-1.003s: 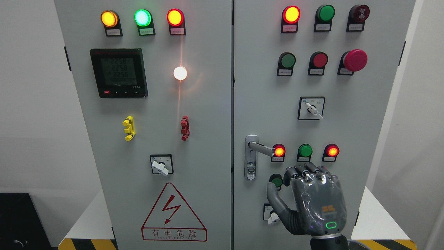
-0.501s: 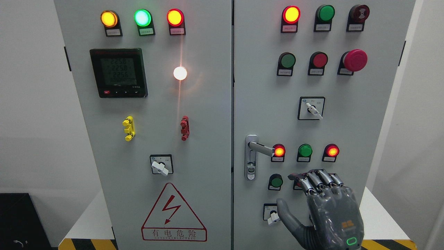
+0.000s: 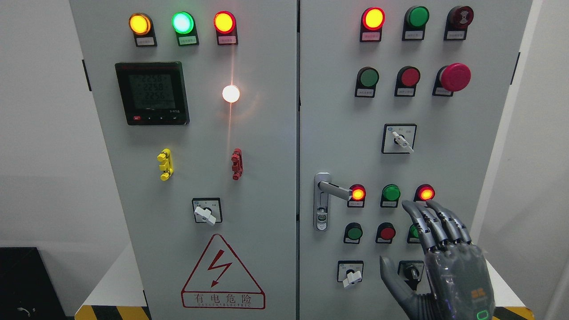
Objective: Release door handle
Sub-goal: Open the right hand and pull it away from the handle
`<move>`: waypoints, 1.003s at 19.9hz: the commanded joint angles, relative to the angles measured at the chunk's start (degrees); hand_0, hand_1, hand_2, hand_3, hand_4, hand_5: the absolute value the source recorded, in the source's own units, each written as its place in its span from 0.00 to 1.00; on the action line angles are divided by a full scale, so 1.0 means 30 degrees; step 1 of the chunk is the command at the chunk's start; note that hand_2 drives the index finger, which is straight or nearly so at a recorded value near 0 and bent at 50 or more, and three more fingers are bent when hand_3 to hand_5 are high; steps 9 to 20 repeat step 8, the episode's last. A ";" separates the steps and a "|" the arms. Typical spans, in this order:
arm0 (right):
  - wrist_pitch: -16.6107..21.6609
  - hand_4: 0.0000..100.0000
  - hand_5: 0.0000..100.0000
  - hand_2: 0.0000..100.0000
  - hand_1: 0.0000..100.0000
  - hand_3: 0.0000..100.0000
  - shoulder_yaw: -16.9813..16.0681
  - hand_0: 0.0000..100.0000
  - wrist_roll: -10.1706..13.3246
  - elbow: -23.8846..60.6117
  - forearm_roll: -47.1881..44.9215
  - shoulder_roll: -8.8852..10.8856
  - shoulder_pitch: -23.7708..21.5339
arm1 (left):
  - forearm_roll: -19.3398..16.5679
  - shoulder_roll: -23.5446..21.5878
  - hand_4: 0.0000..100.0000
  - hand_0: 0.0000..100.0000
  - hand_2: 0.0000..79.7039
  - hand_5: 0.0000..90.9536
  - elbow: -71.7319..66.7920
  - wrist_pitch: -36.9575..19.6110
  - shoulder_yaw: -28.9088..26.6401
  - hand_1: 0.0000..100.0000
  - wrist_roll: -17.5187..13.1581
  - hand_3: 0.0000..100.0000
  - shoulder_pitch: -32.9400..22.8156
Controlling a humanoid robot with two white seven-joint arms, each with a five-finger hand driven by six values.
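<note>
**Handle let go, hand backing off**

Nearest the camera, the right hand (image 3: pixel 444 262) sits at lower right w/ fingers (image 3: pixel 433 222) straightened and spread, holding nothing, thumb out to the left. It is well apart from the door handle (image 3: pixel 334 190), likely so the lever can rest freely. The handle stays on the right cabinet door (image 3: pixel 338 111), lever pointing right toward a lit red lamp (image 3: pixel 358 194). Vs. half a sec ago, the hand has slid right and its fingers have uncurled, uncovering the red button (image 3: pixel 387 232). Left hand isn't visible.
</note>
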State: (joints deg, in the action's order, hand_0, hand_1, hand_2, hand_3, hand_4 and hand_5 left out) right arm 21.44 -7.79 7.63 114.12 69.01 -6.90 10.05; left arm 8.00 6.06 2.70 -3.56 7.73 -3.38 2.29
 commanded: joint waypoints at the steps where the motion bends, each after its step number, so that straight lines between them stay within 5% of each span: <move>1: 0.0001 0.04 0.00 0.02 0.17 0.05 -0.0421 0.52 -0.0024 0.0017 -0.0533 0.0016 0.0018 | 0.0000 0.0000 0.00 0.12 0.00 0.00 0.0009 -0.0016 0.0000 0.56 -0.0015 0.00 0.0000; 20: 0.0001 0.04 0.00 0.04 0.18 0.06 -0.0217 0.50 -0.0053 0.0047 -0.0475 0.0046 -0.0070 | 0.0000 0.0000 0.00 0.12 0.00 0.00 0.0009 -0.0016 0.0000 0.56 -0.0015 0.00 0.0000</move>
